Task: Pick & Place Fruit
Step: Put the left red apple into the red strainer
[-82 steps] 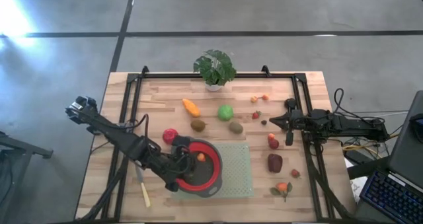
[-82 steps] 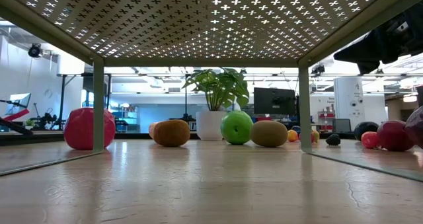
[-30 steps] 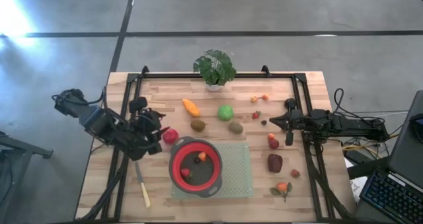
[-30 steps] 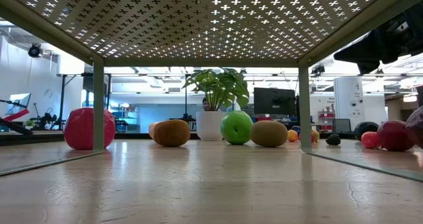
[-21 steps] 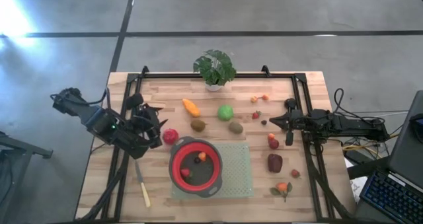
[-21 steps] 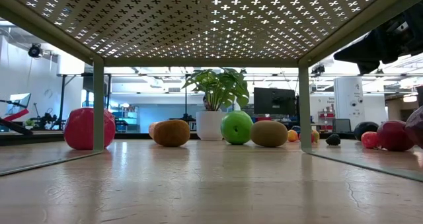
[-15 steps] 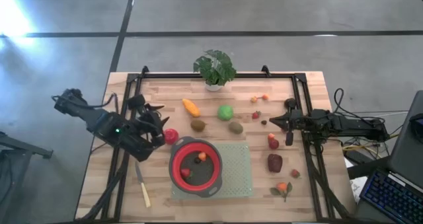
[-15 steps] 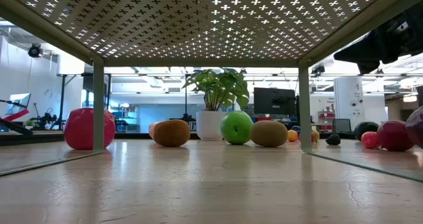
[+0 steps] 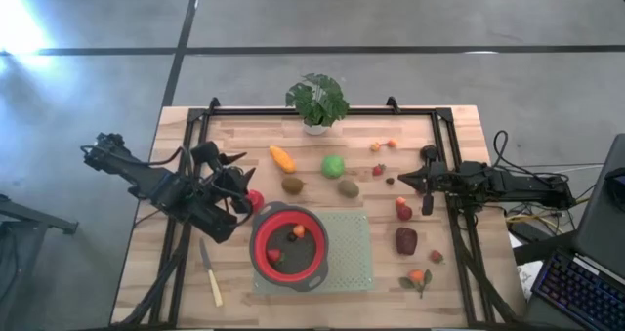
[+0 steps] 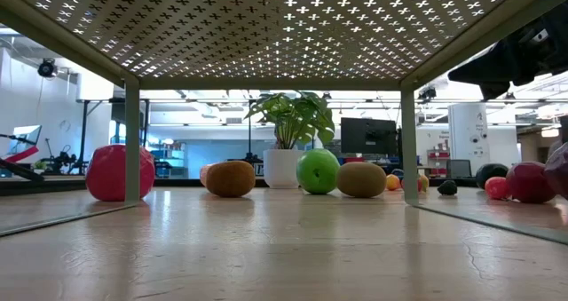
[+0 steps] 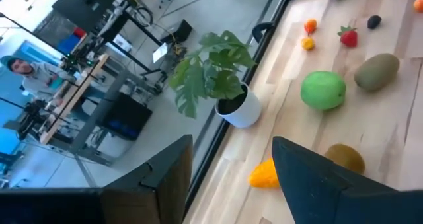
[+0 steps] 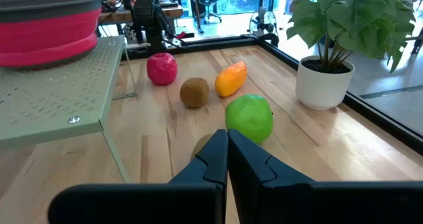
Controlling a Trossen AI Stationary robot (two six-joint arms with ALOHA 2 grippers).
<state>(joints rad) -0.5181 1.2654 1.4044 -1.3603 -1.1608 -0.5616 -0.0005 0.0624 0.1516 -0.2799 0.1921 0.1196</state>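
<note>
Red apple just beside left pincer, fingers apart, empty

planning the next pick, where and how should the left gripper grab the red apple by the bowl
Grip the red apple across its round middle, coming straight down from above. It sits upright on the bare table, and the red bowl crowds one side, so sideways entry looks tight. The left gripper, jaws open, hovers close.
</note>
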